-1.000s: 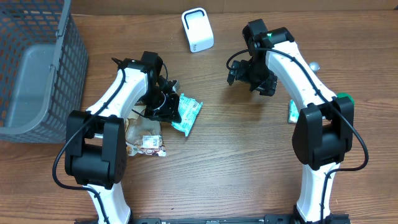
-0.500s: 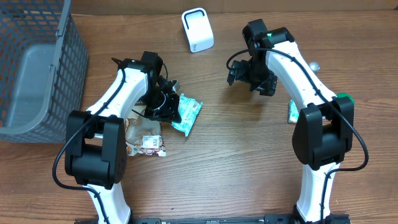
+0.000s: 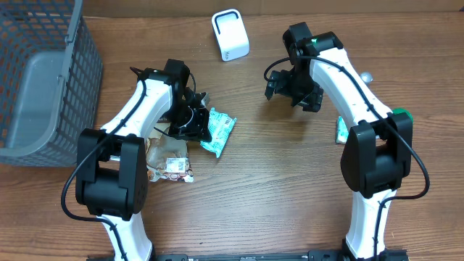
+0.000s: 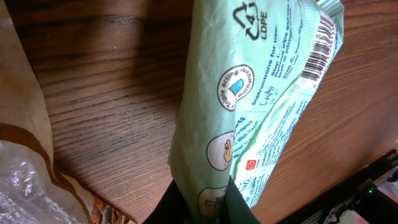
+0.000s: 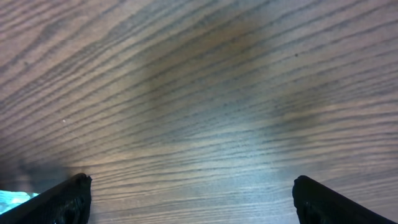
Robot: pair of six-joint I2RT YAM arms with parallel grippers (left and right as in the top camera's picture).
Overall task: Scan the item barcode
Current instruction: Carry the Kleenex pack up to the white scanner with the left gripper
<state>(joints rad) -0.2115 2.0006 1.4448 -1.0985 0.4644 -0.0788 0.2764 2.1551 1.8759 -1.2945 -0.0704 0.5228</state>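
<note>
Lift packet (image 4: 249,124), pinched shut in left gripper (image 3: 199,125), and turn barcode (image 4: 318,50) toward scanner (image 3: 230,35); leave right gripper (image 5: 194,199) wide open, empty.

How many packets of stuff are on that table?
3: a green packet pinched by the left tool, a brown-and-clear packet lying beside it, and a greenish one peeking from behind the right arm. Others may be hidden.

The green packet (image 4: 261,118) reads "4 LDPE" and "Instructions for use".
</note>
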